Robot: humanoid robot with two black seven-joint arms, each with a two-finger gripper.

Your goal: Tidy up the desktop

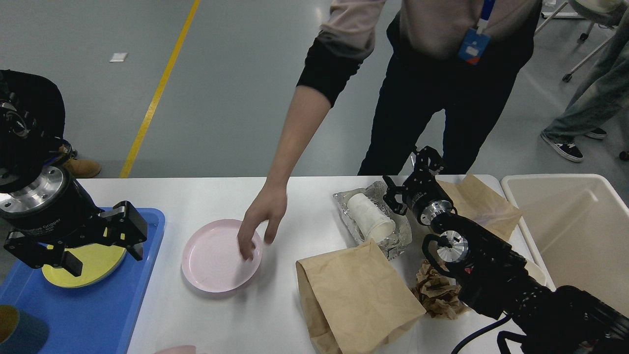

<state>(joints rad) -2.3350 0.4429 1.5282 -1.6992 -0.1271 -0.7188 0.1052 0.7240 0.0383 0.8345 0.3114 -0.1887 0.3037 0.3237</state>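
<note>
The white desktop (pixel 304 206) holds a pink plate (pixel 211 260), a foil sheet (pixel 400 236) with a white paper cup (pixel 371 219) lying on it, two brown paper bags (pixel 354 295) (pixel 484 201) and crumpled brown paper (pixel 435 290). A person's hand (pixel 258 221) moves above the pink plate's right part. My left gripper (pixel 98 248) hangs open high above a yellow plate (pixel 93 270) on the blue tray (pixel 98 314), holding nothing. My right gripper (pixel 410 174) is open and empty, at the foil's right edge beside the cup.
A cream bin (pixel 575 231) stands off the table's right end. A dark blue cup (pixel 19 329) sits at the tray's near left corner. A pink rim (pixel 177 350) shows at the bottom edge. The person leans over the far table edge; another stands at the far right.
</note>
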